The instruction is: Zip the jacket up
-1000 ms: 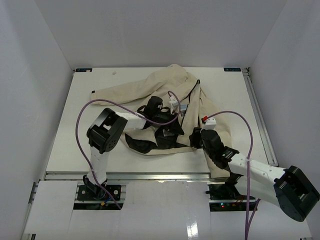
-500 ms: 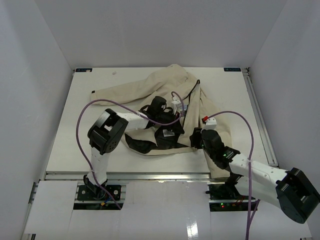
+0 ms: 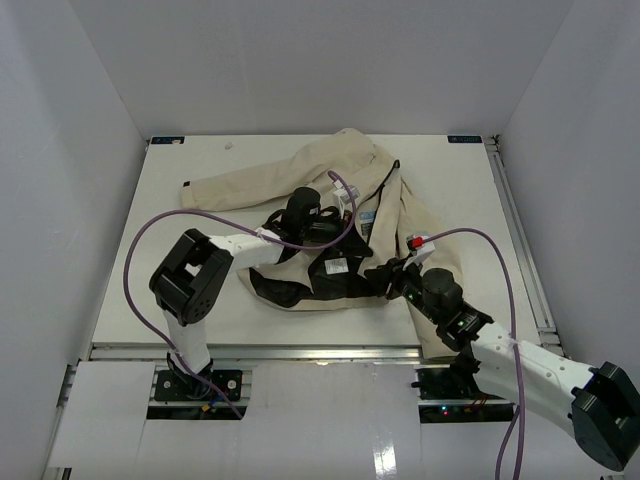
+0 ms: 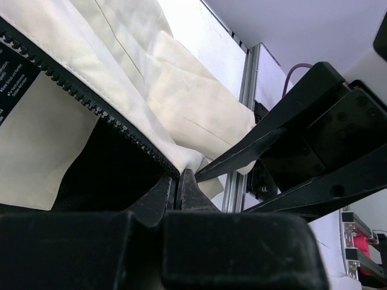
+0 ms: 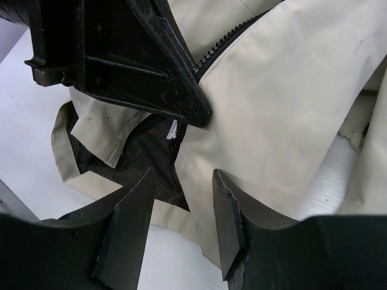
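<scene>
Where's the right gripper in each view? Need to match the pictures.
Top external: right gripper lower centre-right, over the jacket hem.
Left wrist: its black fingers come in from the right, tips near centre.
Right wrist: its own fingers along the bottom edge, apart.
Shared landmark: left gripper pinching the zipper teeth, seen in both wrist views.

Your left arm (image 3: pixel 238 246) and right arm (image 3: pixel 530 352) are white links with black joints, a purple cable (image 3: pixel 137 250) looping along each; red tag (image 3: pixel 415 241) on the right wrist; black wedge-shaped fingers (image 5: pixel 128 223)
</scene>
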